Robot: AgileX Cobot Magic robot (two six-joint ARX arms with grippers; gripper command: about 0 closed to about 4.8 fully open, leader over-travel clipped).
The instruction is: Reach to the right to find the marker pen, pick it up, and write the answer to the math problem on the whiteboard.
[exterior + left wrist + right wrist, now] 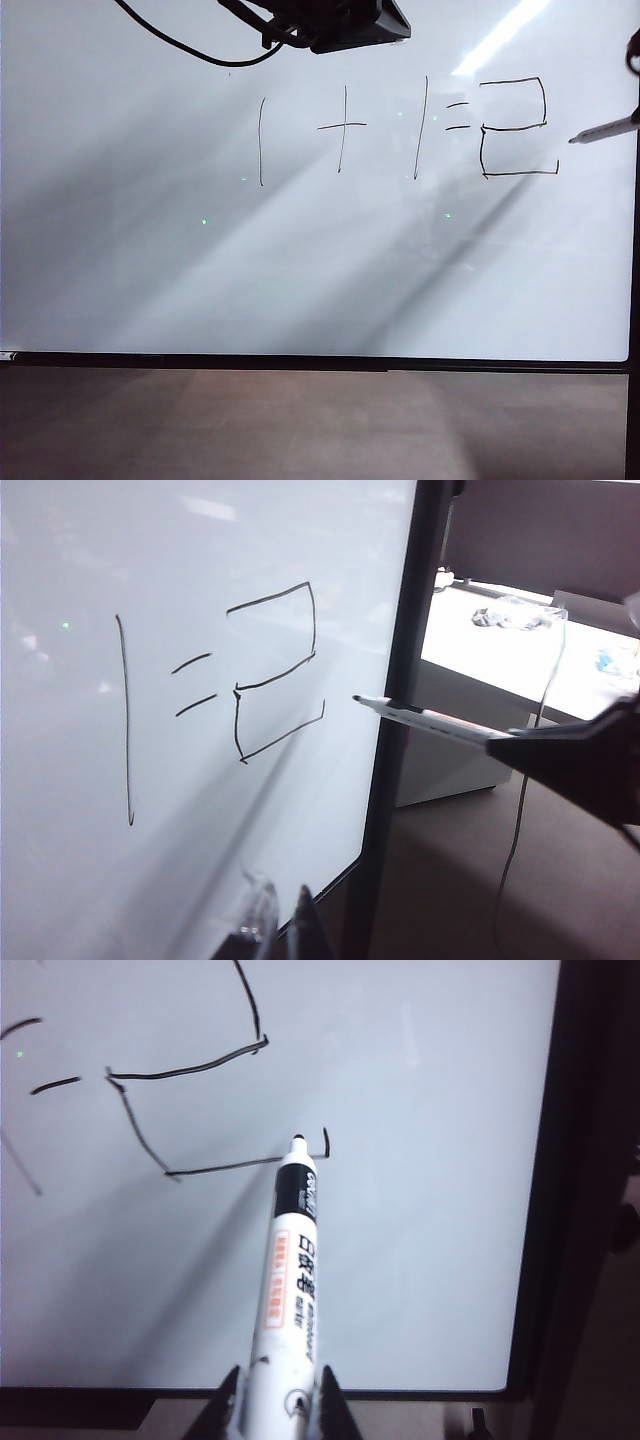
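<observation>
The whiteboard (300,280) fills the exterior view. On it the math problem (340,128) reads one plus one equals, followed by the answer (515,129), a boxy 2. My right gripper (282,1400) is shut on the marker pen (290,1290), gripping its lower barrel. The pen's dark tip points at the board just past the end of the 2's bottom stroke. In the exterior view the marker pen (605,130) pokes in from the right edge. The left wrist view shows the pen (430,718) and the right gripper (500,745) beside the answer (275,675). My left gripper (283,918) is shut and empty near the board's top edge.
My left gripper with a cable hangs over the board's top edge. The board's black frame (395,730) runs close to the pen. Beyond it stand a white table (520,650) with small items and a hanging cable (540,730). A brown surface (300,420) lies below the board.
</observation>
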